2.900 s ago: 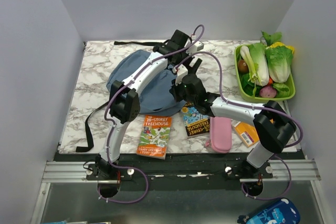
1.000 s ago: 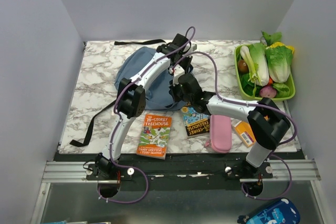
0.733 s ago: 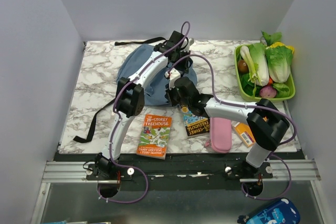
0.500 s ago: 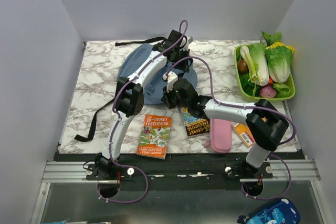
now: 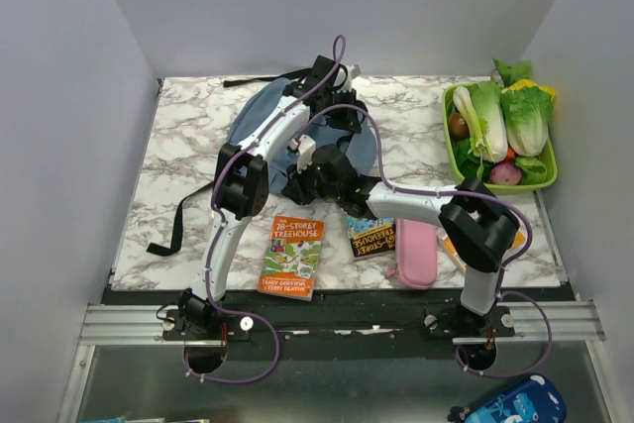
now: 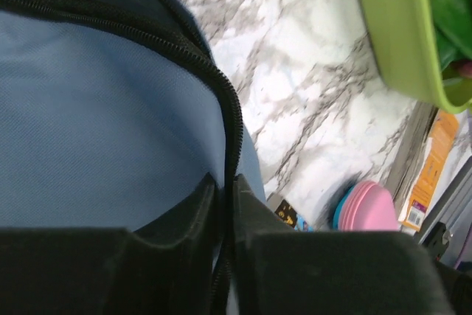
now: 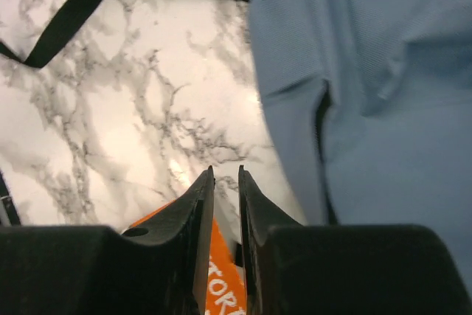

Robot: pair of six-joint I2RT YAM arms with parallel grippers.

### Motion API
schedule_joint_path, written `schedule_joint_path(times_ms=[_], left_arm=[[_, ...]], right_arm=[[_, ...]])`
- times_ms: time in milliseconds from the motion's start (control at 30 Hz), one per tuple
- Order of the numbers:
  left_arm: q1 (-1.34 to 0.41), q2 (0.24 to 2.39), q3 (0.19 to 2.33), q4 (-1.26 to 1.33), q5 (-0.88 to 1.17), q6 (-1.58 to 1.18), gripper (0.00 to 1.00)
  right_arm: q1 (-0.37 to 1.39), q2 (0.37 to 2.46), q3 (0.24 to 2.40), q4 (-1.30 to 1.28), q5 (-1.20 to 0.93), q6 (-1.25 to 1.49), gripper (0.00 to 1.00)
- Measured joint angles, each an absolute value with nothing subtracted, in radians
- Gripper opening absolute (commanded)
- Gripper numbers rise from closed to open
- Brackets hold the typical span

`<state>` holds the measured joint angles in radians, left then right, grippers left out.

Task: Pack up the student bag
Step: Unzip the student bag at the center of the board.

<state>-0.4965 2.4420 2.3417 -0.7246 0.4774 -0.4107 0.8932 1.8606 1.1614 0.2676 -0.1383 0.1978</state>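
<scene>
Looks like the opening step, student bag (image 5: 250,118) slumped at the far middle of the marble table (image 5: 188,136). Pinches the bag's zipper edge in the left gripper (image 6: 225,182), nearly closed on the fabric, and hovers the right gripper (image 7: 225,175), barely parted and empty, over the table beside the bag's near edge and the orange book (image 5: 294,257). Calls next, probably, for lifting that edge to hold the mouth wide, then fetching the book with the free gripper.
</scene>
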Motion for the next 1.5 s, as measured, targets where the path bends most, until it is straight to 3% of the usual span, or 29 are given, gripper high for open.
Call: schedule_joint_path(times_ms=[67, 133, 300, 333, 633, 900, 1167, 1500], left_arm=[[-0.495, 2.442, 2.334, -0.664, 0.49, -0.412, 0.38], [-0.494, 2.44, 2.329, -0.625, 0.506, -0.406, 0.72], [-0.479, 2.428, 2.325, -0.604, 0.552, -0.368, 0.85], [-0.474, 2.421, 2.321, -0.609, 0.559, -0.359, 0.99], [-0.36, 2.226, 2.157, -0.721, 0.591, -0.15, 0.99], [-0.305, 1.986, 1.902, -0.922, 0.689, 0.207, 0.99], [-0.328, 1.985, 1.868, -1.201, 0.82, 0.56, 0.99], [-0.398, 1.987, 1.788, -1.261, 0.812, 0.684, 0.99]], right_arm=[[0.91, 1.857, 1.161, 0.266, -0.152, 0.201, 0.52], [0.93, 1.85, 1.158, 0.263, -0.157, 0.202, 0.61], [0.95, 1.805, 1.135, 0.237, -0.157, 0.176, 0.64], [0.949, 1.795, 1.129, 0.234, -0.154, 0.171, 0.64], [0.881, 1.6, 1.053, 0.205, -0.081, 0.118, 0.64], [0.722, 1.567, 1.069, 0.012, 0.167, 0.236, 0.64], [0.664, 1.644, 1.121, -0.199, 0.248, 0.432, 0.64], [0.659, 1.644, 1.124, -0.2, 0.211, 0.513, 0.64]])
